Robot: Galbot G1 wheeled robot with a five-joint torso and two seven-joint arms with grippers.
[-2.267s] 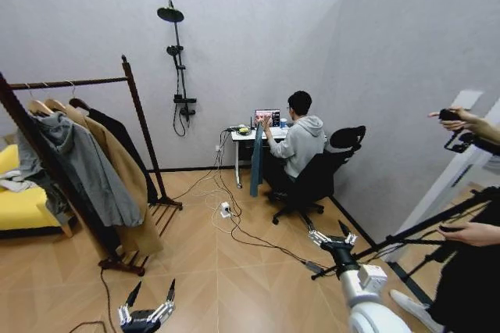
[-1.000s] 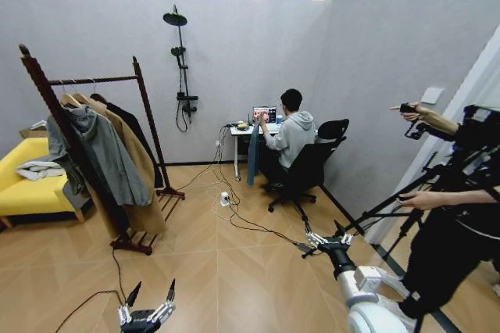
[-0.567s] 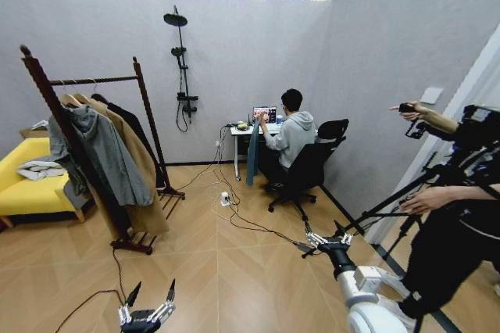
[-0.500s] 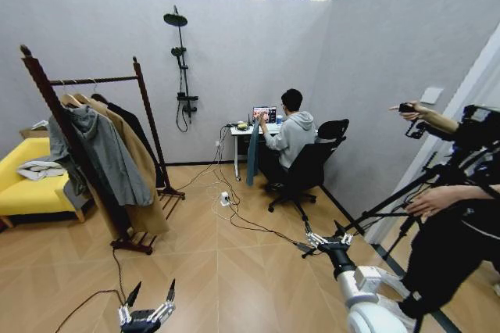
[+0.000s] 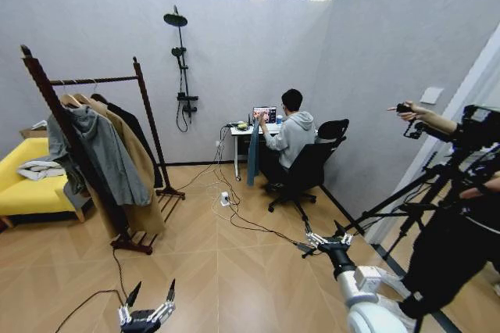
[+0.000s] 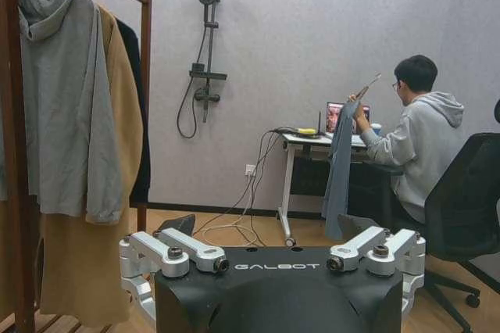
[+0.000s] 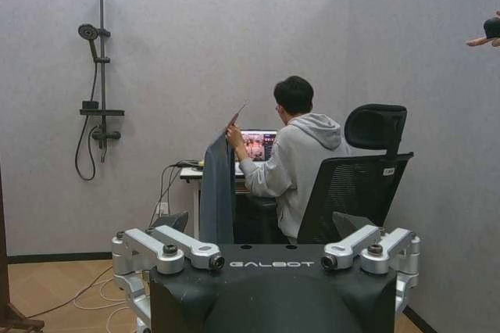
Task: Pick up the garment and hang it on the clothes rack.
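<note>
The garment (image 5: 134,134), a blue-grey one, is held up by the man seated at the desk; a black coat is hanging at the far end of the clothes rack (image 5: 145,111), behind a tan coat (image 5: 137,167) and a grey hooded top (image 5: 99,156). The left gripper (image 5: 148,305) is hovering well above the wood floor (image 5: 234,270), fingers spread, holding nothing. The right gripper (image 5: 327,238) is pointing toward the desk (image 5: 248,134), likewise spread and empty.

Most of the black garment (image 5: 129,131) on the clothes rack (image 5: 94,81) is hidden behind the tan coat (image 5: 134,169) and grey hooded top (image 5: 101,157); its hanger hook is too small to tell. The left end effector (image 5: 146,316) is cut off by the near edge.
</note>
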